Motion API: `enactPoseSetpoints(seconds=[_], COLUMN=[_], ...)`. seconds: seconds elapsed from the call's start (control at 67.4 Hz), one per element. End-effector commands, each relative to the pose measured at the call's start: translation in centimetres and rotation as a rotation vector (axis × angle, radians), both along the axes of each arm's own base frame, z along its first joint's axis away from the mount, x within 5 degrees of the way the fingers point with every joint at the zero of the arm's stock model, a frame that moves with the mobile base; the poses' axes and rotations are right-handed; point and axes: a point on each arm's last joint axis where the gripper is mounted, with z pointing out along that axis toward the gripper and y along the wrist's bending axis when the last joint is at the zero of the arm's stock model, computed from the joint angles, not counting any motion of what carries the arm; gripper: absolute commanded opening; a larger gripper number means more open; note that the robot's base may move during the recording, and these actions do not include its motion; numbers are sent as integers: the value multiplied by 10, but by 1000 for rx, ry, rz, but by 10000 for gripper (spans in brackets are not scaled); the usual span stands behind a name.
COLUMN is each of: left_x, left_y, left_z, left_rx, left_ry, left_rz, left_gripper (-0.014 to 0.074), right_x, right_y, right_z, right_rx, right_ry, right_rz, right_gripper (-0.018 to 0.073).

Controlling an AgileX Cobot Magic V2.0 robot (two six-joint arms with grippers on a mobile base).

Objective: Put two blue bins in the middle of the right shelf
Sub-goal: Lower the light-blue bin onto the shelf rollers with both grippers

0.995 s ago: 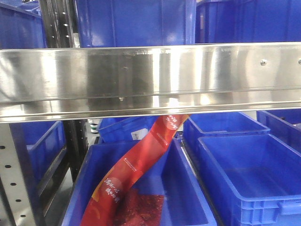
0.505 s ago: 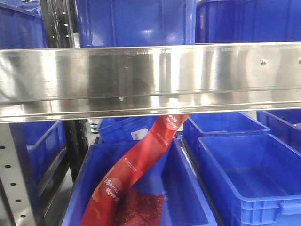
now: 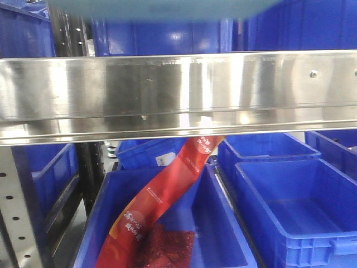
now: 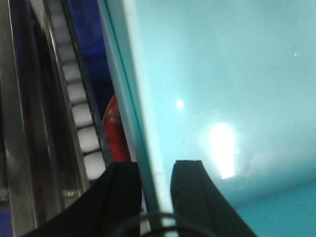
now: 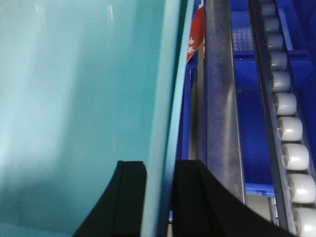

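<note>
Far left in the left wrist view, a white roller track point(image 4: 79, 113) of the rack. Just beside it, the left gripper point(image 4: 154, 167), narrowed onto the thin upright rim of a smooth teal-blue plastic bin point(image 4: 222, 98), one black finger on either face of the wall. Seen from the front, only a blurred teal edge of that bin point(image 3: 162, 10) along the top of the view, above the polished steel shelf beam point(image 3: 178, 92); below the beam, a dark blue open crate point(image 3: 223, 245) with a long red printed packet point(image 3: 167, 195) leaning in it. On the other side, the right gripper point(image 5: 159, 167) pinched likewise on the opposite rim, close beside a steel rail point(image 5: 219, 98).

Probably light and empty, stiff enough to carry by the rim, though glossy and likely slippery between the fingers. Best held as now, on two opposite walls, kept level so neither rim slides out.
</note>
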Motion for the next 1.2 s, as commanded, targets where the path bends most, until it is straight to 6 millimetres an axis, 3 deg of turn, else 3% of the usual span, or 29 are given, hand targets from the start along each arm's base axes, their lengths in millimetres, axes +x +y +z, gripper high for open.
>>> enactPoseSetpoints(seconds=[0.0, 0.445, 0.534, 0.624, 0.742, 0.846, 0.95, 1.188], left_x=[-3, 29, 31, 32, 32, 31, 30, 9], left_y=[-7, -16, -17, -17, -17, -17, -16, -8], left_z=[4, -36, -38, -39, -39, -39, -38, -10], left_rx=[-39, 36, 37, 37, 37, 39, 40, 13], left_ry=[6, 94, 96, 98, 98, 103, 105, 34], left_rz=[-34, -21, -20, -20, -20, -21, -21, -21], left_gripper=[-111, -103, -41, 89, 322, 506, 597, 598], right_x=[16, 44, 45, 45, 44, 42, 39, 16], right_y=[0, 6, 6, 6, 5, 4, 3, -6], right_z=[4, -40, -42, -42, -43, -45, -43, -9], right_rx=[-25, -104, -109, -114, -121, -131, -135, -101], right_ry=[-132, -11, -2, 1, 16, 41, 51, -31], right_rz=[-11, -19, -18, -14, -14, -14, -15, -20], right_gripper=[-162, -162, -162, -151, 12, 304, 579, 559])
